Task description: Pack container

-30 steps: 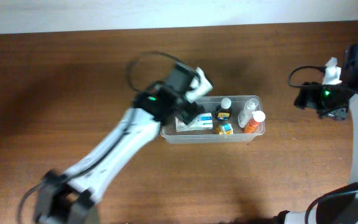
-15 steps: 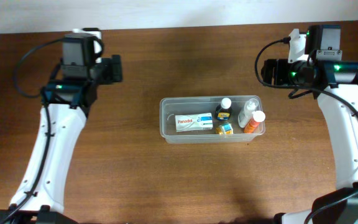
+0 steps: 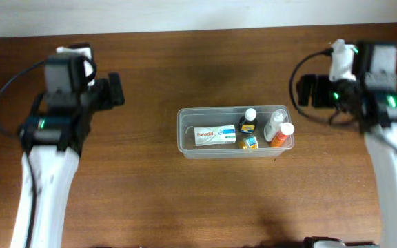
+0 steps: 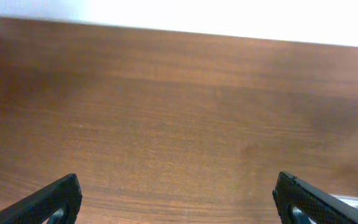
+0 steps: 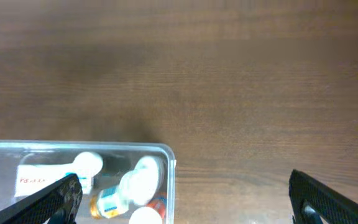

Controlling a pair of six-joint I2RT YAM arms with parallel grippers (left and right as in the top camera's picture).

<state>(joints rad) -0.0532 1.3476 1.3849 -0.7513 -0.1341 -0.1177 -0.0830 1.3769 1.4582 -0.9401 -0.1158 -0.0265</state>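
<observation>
Overhead, the clear rectangular plastic container (image 3: 185, 148) sits well apart between left fingers (image 3: 116, 89) and right fingers (image 3: 306, 89), long axis running from one to the other, holding a white box (image 3: 215, 134) and small bottles (image 3: 248, 121), so packing looks finished; left wrist, fingers spread, empty; right wrist, fingers spread, container's end ahead.

Even bright light — soft shadows; wrist views slightly blurred, top washed out.

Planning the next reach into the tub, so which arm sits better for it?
Probably right. The right tool sits closer to the container, and its wrist view shows the tub's contents; the left tool is farther off, seeing almost only table.
</observation>
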